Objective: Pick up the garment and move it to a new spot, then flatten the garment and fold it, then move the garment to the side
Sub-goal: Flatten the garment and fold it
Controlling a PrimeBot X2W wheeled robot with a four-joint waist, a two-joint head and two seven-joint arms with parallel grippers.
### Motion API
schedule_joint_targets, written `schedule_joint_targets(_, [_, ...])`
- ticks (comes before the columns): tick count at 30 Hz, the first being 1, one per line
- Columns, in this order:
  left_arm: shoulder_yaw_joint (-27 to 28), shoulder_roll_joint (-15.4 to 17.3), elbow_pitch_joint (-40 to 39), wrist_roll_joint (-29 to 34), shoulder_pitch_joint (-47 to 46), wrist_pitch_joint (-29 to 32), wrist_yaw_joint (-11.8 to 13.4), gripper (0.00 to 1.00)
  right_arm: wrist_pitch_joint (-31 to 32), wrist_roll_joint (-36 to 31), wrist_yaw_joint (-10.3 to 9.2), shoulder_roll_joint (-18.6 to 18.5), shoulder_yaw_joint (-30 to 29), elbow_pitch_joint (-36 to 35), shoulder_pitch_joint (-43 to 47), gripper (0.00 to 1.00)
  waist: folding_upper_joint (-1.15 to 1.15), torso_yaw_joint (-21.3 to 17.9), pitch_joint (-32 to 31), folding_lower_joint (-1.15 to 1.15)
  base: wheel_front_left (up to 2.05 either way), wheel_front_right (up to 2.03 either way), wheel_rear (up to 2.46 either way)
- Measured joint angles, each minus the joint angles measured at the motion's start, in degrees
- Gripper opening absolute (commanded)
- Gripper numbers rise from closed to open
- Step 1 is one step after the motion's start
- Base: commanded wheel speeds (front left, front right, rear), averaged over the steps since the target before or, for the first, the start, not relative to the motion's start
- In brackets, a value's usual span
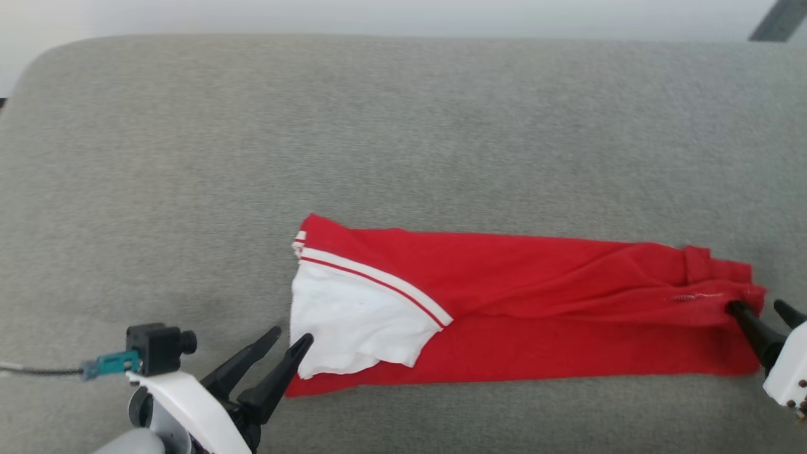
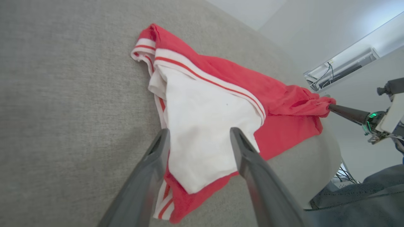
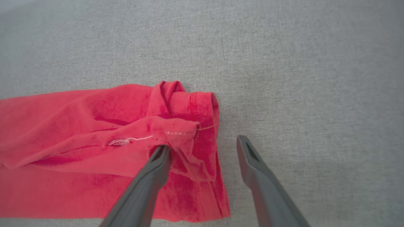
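— Jaws parted wide on both sides, gripping nothing. Left gripper (image 1: 293, 334) just beside the near corner of the white sleeve end (image 1: 353, 315); right gripper (image 1: 755, 306) at the far opposite end of the garment (image 1: 536, 296).
— Lying where?
— Flat on the grey upholstered cushion (image 1: 403, 126), stretched as a long band straight across from one pair of jaws to the other. Doubled lengthwise by the look of it, sleeve flopped on top.
— Contact on the right?
— One finger (image 3: 157, 164) touching the bunched red hem (image 3: 189, 107), the other over bare cushion just past the cloth edge. No pinch.
— And on the left?
— Sleeve ahead of the fingertips, partly between them, striped trim (image 2: 205, 78) further out. Nothing clamped.
— Nearer arm?
— Neither: one end at each. Long axis running jaw to jaw, so probably a two-handed move next, pinching both ends or carrying one end over toward the other. Cannot tell which.
— Risk?
— Loose sleeve likely to slide when lifted; crumpled hem likely to give up only one layer.
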Motion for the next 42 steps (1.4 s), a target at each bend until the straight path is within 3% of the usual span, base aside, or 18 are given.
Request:
schedule_joint_targets(7, [15.4, -6.81, 1.72, 8.24, 8.94, 0.0, 0.0, 1.0, 1.32, 1.04, 0.0, 1.09, -2.26, 6.94, -0.65, 1.0, 0.0, 3.35, -1.69, 0.0, 0.0, 0.0, 0.0])
schedule_joint_targets(13, [29.8, -15.01, 5.86, 21.04, 14.32, 0.0, 0.0, 1.0, 3.07, 1.13, 0.0, 1.21, -2.9, 12.51, -2.76, 1.0, 0.0, 5.89, -2.85, 0.0, 0.0, 0.0, 0.0])
schedule_joint_targets(17, [38.12, -19.46, 6.32, 32.71, 16.68, 0.0, 0.0, 1.0, 3.85, 1.01, 0.0, 1.13, -3.49, 15.47, -3.35, 1.0, 0.0, 7.09, -3.7, 0.0, 0.0, 0.0, 0.0])
schedule_joint_targets(25, [46.77, -26.03, 0.82, 51.14, 21.29, 0.0, 0.0, 1.0, 4.25, 0.25, 0.02, 1.31, -4.56, 20.42, -4.59, 0.99, 0.0, 8.21, -4.74, 0.0, 0.0, 0.0, 0.0])
schedule_joint_targets(26, [47.09, -26.47, 0.24, 52.32, 21.68, 0.0, -0.01, 1.0, 4.23, 0.25, 0.02, 1.32, -4.66, 20.84, -4.78, 0.76, 0.0, 8.24, -4.78, 0.0, 0.0, 0.0, 0.0])
schedule_joint_targets(27, [47.46, -26.94, -0.11, 53.08, 22.07, 0.0, 0.0, 1.0, 4.14, 0.25, 0.02, 1.31, -4.72, 21.31, -4.92, 0.4, 0.0, 8.26, -4.79, 0.0, 0.0, 0.0, 0.0])
schedule_joint_targets(28, [47.68, -27.18, -0.43, 53.39, 22.43, 0.0, 0.0, 1.0, 4.03, 0.26, 0.02, 1.29, -4.82, 21.68, -5.03, 0.13, 0.0, 8.27, -4.77, 0.0, 0.0, 0.0, 0.0])
schedule_joint_targets(29, [47.63, -27.21, -0.44, 53.5, 22.67, 0.0, -0.01, 1.0, 3.88, 0.38, 0.01, 1.15, -4.91, 22.02, -5.12, 0.0, 0.0, 8.25, -4.73, 0.0, 0.0, 0.0, 0.0])
schedule_joint_targets(38, [48.42, -26.98, -1.55, 53.87, 22.84, 0.0, 0.0, 1.0, 1.14, 1.02, 0.2, 0.86, -7.16, 22.01, -6.77, 0.0, 0.0, 7.15, -4.2, 0.0, 0.0, 0.0, 0.0])
schedule_joint_targets(42, [48.7, -27.15, -2.47, 53.87, 22.85, 0.0, 0.0, 1.0, 0.45, 0.74, 0.15, -1.79, -10.17, 19.75, -6.55, 0.0, 0.0, 6.2, -4.04, 0.0, 0.0, 0.0, 0.0])
